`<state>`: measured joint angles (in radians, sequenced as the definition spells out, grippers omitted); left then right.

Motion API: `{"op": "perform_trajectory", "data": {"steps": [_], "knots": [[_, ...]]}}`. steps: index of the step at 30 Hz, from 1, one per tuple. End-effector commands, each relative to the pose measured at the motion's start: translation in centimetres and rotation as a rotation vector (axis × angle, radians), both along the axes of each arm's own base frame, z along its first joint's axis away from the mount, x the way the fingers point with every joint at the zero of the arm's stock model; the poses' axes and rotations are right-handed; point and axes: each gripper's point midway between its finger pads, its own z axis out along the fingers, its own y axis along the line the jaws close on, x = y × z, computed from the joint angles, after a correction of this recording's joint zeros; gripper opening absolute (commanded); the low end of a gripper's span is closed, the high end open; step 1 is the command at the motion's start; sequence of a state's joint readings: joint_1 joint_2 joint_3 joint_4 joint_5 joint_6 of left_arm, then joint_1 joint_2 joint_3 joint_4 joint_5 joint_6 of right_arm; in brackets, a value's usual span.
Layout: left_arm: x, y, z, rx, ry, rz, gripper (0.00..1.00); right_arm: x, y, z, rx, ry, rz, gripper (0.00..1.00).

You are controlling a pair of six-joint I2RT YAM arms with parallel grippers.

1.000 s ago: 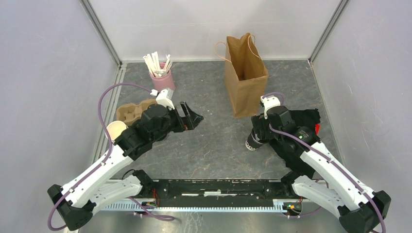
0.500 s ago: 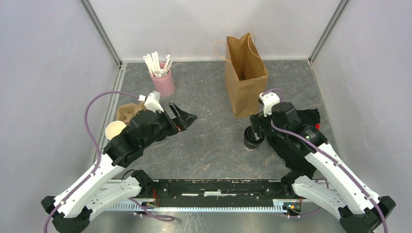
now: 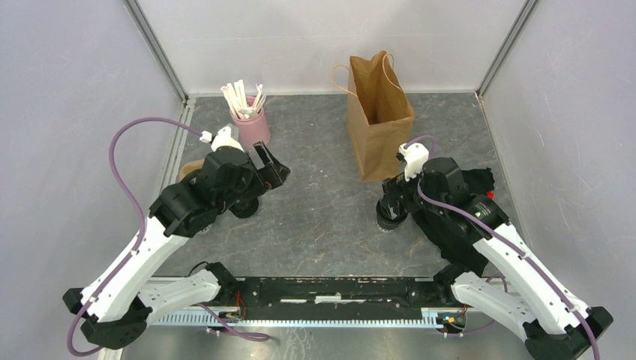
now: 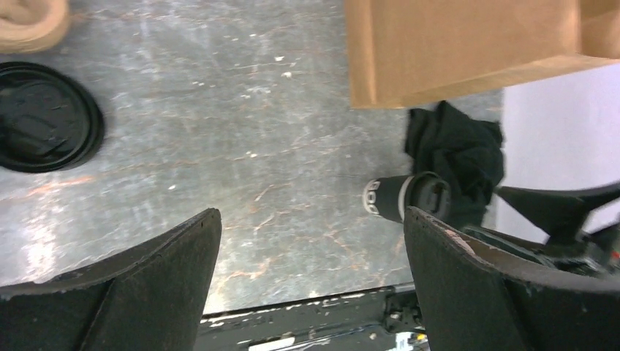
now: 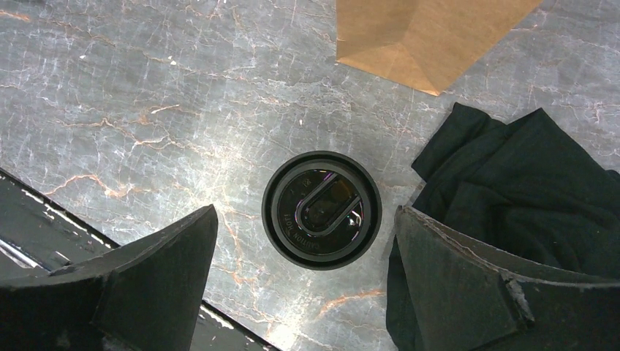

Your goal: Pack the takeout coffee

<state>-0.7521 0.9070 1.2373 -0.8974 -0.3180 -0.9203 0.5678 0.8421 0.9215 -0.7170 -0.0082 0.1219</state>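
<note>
While the left end effector (image 4: 311,219) gapes empty, the right end effector (image 5: 305,212) hangs released over a lidded cup (image 5: 322,252).

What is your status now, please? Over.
Left pincer open, empty; right pincer open, empty. Lidded coffee cup upright, directly below right pincer, not gripped. Black cloth close beside the cup; paper bag stands beyond.

Left fingers (image 4: 124,285), right fingers (image 5: 124,285) wide apart
</note>
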Motion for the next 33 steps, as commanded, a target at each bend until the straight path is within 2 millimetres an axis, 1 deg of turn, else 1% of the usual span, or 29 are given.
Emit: {"op": "perform_trajectory", "data": {"steps": [1,3,5,9,13,17,18,21,22,25,28,29,31,33], "knots": [[-0.1,4.2,-1.6,0.225,0.075,0.103,1.00,0.7,0.4,1.3,0.021,-0.072,0.019,0.98],[-0.1,5.8,-1.9,0.300,0.125,0.128,1.00,0.7,0.4,1.3,0.021,-0.062,0.012,0.98],[0.5,7.0,-2.4,0.359,0.175,0.131,1.00,0.7,0.6,1.3,0.029,-0.062,0.019,0.98],[2.2,10.2,-3.3,0.430,0.273,0.160,1.00,0.6,0.6,0.7,0.016,-0.074,0.041,0.98],[2.9,14.0,-3.2,0.510,0.344,0.261,1.00,0.4,0.0,0.4,-0.025,-0.070,0.041,0.98],[2.7,17.0,-2.7,0.577,0.373,0.347,0.99,0.3,-0.2,0.6,-0.036,-0.086,0.054,0.98],[2.5,17.7,-2.8,0.602,0.383,0.355,0.96,0.2,-0.3,0.6,-0.038,-0.086,0.056,0.98],[2.0,21.0,-4.2,0.706,0.438,0.399,0.87,0.1,-0.3,0.6,-0.032,-0.088,0.056,0.98],[2.0,21.6,-4.4,0.715,0.451,0.408,0.85,0.0,-0.3,0.4,-0.029,-0.087,0.059,0.98],[2.3,22.9,-4.6,0.732,0.450,0.436,0.76,-0.2,-0.3,0.1,-0.033,-0.082,0.068,0.98],[2.2,24.1,-6.3,0.717,0.497,0.437,0.67,-0.2,-0.5,0.2,-0.042,-0.088,0.067,0.98],[2.2,24.1,-7.0,0.687,0.510,0.432,0.65,-0.2,-0.6,0.3,-0.045,-0.088,0.064,0.98],[2.6,23.3,-8.1,0.615,0.512,0.404,0.60,-0.2,-0.5,0.2,-0.042,-0.094,0.066,0.98],[2.7,23.1,-9.0,0.572,0.520,0.403,0.57,-0.3,-0.4,-0.1,-0.038,-0.095,0.071,0.98]]}}
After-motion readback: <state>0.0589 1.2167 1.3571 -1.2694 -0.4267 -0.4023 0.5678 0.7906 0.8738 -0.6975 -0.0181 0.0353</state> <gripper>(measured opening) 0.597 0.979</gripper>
